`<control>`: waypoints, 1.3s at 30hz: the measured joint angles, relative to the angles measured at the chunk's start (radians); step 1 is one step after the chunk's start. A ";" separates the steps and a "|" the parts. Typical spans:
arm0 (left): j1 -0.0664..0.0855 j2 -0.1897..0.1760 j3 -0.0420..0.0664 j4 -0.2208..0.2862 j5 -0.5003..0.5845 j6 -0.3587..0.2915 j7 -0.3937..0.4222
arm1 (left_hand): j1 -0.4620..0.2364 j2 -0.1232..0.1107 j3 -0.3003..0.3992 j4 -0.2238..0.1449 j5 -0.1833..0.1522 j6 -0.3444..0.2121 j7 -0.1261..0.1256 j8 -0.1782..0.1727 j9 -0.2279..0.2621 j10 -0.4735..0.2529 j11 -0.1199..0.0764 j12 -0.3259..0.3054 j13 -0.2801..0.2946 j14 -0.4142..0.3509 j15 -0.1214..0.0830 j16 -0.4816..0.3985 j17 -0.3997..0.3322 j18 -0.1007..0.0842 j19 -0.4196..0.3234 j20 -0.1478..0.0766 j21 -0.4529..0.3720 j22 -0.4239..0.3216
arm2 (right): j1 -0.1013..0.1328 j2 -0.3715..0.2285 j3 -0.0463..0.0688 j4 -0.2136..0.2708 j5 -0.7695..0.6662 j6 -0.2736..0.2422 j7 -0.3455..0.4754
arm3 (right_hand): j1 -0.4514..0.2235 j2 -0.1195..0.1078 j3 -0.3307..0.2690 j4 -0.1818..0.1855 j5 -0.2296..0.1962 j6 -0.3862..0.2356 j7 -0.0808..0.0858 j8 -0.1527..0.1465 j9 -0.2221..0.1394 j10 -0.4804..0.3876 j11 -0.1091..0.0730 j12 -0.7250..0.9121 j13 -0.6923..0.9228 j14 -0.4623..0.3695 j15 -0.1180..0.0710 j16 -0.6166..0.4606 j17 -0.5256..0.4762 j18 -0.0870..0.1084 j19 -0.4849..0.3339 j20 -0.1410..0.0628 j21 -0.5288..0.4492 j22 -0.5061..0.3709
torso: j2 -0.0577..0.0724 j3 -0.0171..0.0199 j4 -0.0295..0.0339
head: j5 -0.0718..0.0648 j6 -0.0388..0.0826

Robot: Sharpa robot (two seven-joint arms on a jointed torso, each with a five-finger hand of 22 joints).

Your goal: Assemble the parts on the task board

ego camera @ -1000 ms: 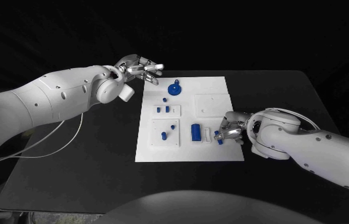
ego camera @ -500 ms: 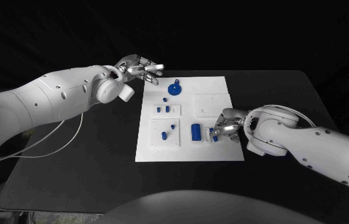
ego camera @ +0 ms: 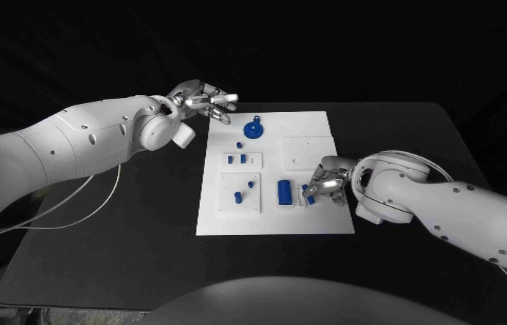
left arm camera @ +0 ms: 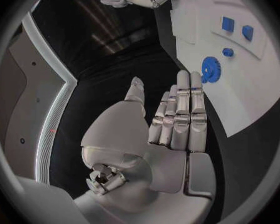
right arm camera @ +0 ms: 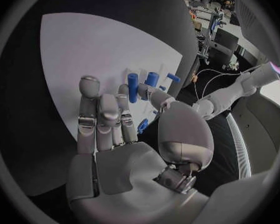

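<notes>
The white board [ego camera: 317, 131] lies in the middle of the black tabletop [ego camera: 127, 244], its long sides running from the near edge toward the far edge. Up by the board's far left corner hangs the left robot hand [ego camera: 207, 100], off the board and over bare tabletop, holding nothing; the left wrist view shows its fingers [left arm camera: 180, 114] straight and laid side by side, thumb set a little apart, palm empty. Just beside it, at the far end of the board, sits a blue gear-like disc [ego camera: 253, 129]. Nearer along the left side come a small blue stub [ego camera: 239, 145], two little blue blocks [ego camera: 242, 158] on a raised white tile, and then more small blue bits [ego camera: 241, 193] on a second tile. Over on the board's right side, toward the near end, the right robot hand [ego camera: 327, 184] is well above the board's surface. A small blue piece [ego camera: 311, 190] shows at its fingertips, and in the right wrist view a blue piece [right arm camera: 143, 125] sits between thumb and fingers, so it looks pinched there, though whether the piece is off the board is unclear. Just to the left of that hand a larger blue cylinder [ego camera: 284, 192] lies flat on the board, with a small, empty white tray [ego camera: 300, 196] between cylinder and hand.
</notes>
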 measured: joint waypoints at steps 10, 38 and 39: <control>0.000 0.003 0.000 -0.001 0.000 0.002 -0.001 | 0.000 0.000 0.000 0.000 0.000 0.000 0.000 0.000 0.000 0.000 0.000 0.000 0.000 0.000 0.000 0.000 -0.001 0.000 0.000 0.000 0.000 0.000 | 0.000 0.018 -0.001 -0.021 0.004 0.029 -0.021 | 0.000 0.000 -0.006 -0.006 0.004 0.003 -0.004 -0.003 -0.006 0.000 0.000 0.000 -0.001 0.000 0.000 -0.004 -0.001 0.000 0.000 0.000 -0.004 0.000 | 0.000 -0.0007 0.0001 | -0.001 -0.002; 0.000 0.003 -0.001 -0.002 0.000 0.005 -0.003 | 0.000 0.000 0.000 0.000 0.000 0.000 0.000 0.000 0.000 -0.003 -0.003 0.000 0.000 0.000 0.000 0.000 -0.001 0.000 0.000 0.000 0.000 -0.001 | 0.001 0.039 -0.006 -0.023 0.002 0.023 -0.046 | 0.000 0.000 -0.006 -0.006 -0.009 0.003 -0.010 -0.006 -0.013 -0.004 0.004 0.000 -0.001 -0.001 0.001 -0.003 -0.002 0.000 0.000 0.000 -0.008 0.000 | 0.000 0.0014 -0.0002 | 0.005 -0.003; 0.000 0.003 -0.001 -0.002 0.000 0.005 -0.004 | 0.000 0.000 0.000 0.000 0.000 0.000 0.000 0.000 0.000 -0.003 -0.003 0.000 0.000 0.000 0.000 0.000 -0.001 0.000 0.000 0.000 0.000 -0.001 | 0.001 0.039 -0.006 -0.023 0.002 0.022 -0.046 | 0.000 0.000 -0.006 -0.006 -0.009 0.003 -0.010 -0.006 -0.013 -0.004 0.004 0.000 -0.001 -0.001 0.001 -0.003 -0.002 0.000 0.000 0.000 -0.008 0.000 | 0.000 0.0015 -0.0002 | 0.005 -0.003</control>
